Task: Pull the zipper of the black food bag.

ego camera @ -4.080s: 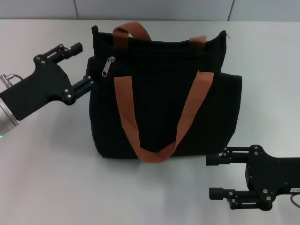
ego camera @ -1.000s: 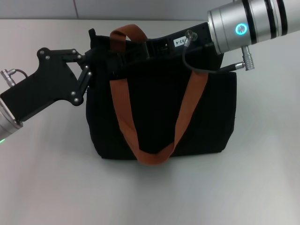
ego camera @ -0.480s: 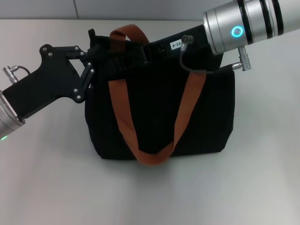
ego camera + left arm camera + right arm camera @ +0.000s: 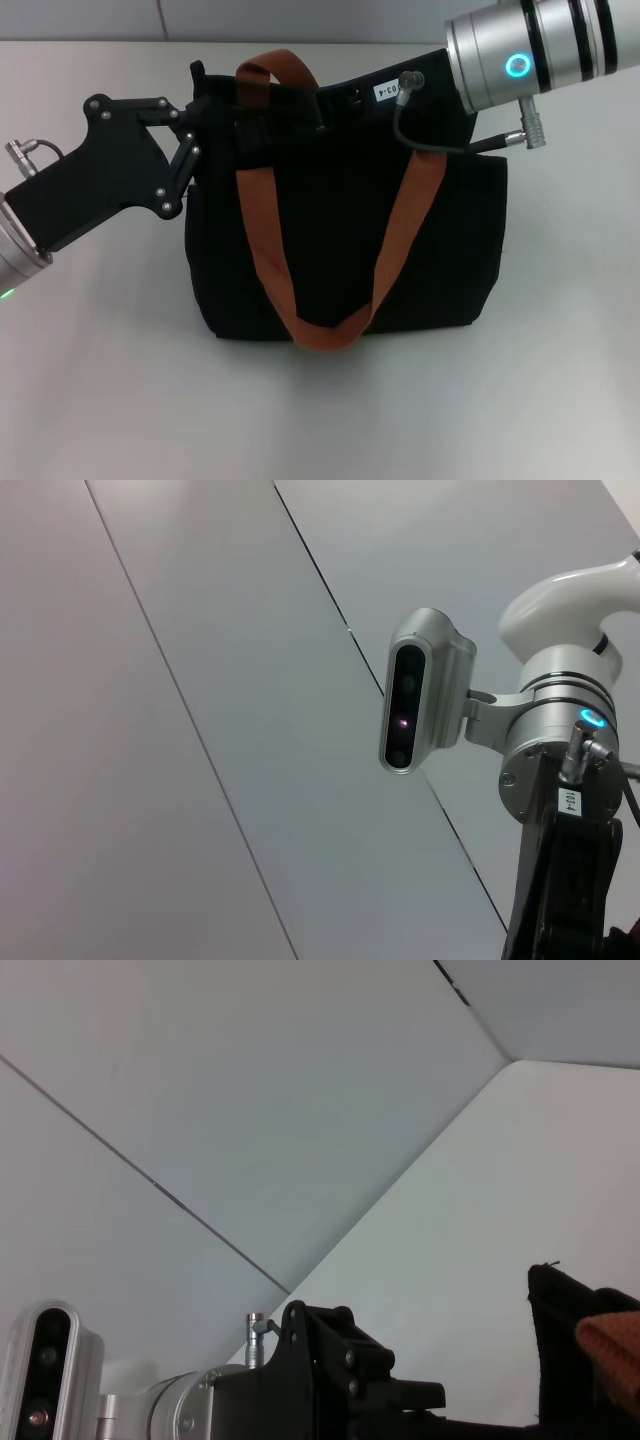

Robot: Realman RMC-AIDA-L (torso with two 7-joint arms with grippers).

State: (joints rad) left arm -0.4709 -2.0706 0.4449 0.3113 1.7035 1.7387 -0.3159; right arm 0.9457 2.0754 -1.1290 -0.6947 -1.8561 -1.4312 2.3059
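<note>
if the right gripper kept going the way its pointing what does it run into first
Probably the left gripper. The right gripper reaches leftward along the upper front of the black food bag, and the left one sits at the bag's upper left corner in that line. Their heights could differ, and the zipper is hidden.

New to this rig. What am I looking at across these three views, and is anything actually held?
It is a two-armed robot with a gripper on each arm. The head view looks down from the robot's head at a pale table. On it stands a boxy black fabric food bag with orange-brown webbing handles. The left gripper is pressed against the bag's upper left corner. The right gripper, on a silver arm, reaches across the bag's top edge. Its fingers and the zipper pull are hidden, so a grasp cannot be confirmed. The other two views come from wrist cameras and mostly show wall panels. The left wrist view also catches the right arm's wrist camera. The right wrist view shows a corner of the bag.
</note>
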